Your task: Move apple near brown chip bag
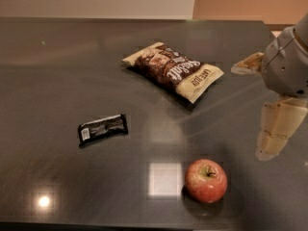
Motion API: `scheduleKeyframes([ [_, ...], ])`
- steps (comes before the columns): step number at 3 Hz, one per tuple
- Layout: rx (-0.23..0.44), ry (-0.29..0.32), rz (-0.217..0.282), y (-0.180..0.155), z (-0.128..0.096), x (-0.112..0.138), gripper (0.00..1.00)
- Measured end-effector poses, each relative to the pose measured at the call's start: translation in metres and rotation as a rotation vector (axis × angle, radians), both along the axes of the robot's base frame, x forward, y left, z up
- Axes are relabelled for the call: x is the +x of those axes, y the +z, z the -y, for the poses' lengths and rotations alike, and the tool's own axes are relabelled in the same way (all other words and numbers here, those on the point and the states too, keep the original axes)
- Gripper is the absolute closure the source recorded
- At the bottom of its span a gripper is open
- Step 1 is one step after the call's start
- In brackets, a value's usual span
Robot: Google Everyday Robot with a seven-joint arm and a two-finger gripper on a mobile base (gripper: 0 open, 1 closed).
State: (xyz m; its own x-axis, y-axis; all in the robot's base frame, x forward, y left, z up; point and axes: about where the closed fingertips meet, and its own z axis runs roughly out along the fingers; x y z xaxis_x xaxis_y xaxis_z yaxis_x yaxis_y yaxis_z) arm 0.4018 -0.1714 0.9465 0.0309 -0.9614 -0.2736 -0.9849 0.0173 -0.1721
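Note:
The red apple (pixel 206 180) with yellowish patches and a short stem sits on the dark table near the front, right of centre. The brown chip bag (pixel 173 70) lies flat farther back, about mid-table, with its tan ends and white lettering showing. My gripper (pixel 250 112) hangs at the right edge of the view, above the table, to the right of and behind the apple and to the right of the bag. Its two tan fingers (pixel 279 126) are spread apart and hold nothing.
A small black wrapped bar (pixel 102 128) lies on the left, in front of the bag. The dark glossy table (pixel 57 71) shows bright light reflections near the front. A pale wall stands behind the table's far edge.

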Motion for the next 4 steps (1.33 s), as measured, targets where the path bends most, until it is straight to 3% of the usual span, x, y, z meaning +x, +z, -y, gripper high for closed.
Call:
scheduleKeyframes([
  [2,0.038,0.202,-0.066,-0.04,-0.038,-0.051,0.0],
  [4,0.046,0.328,-0.114,-0.078,-0.068,-0.084,0.0],
])
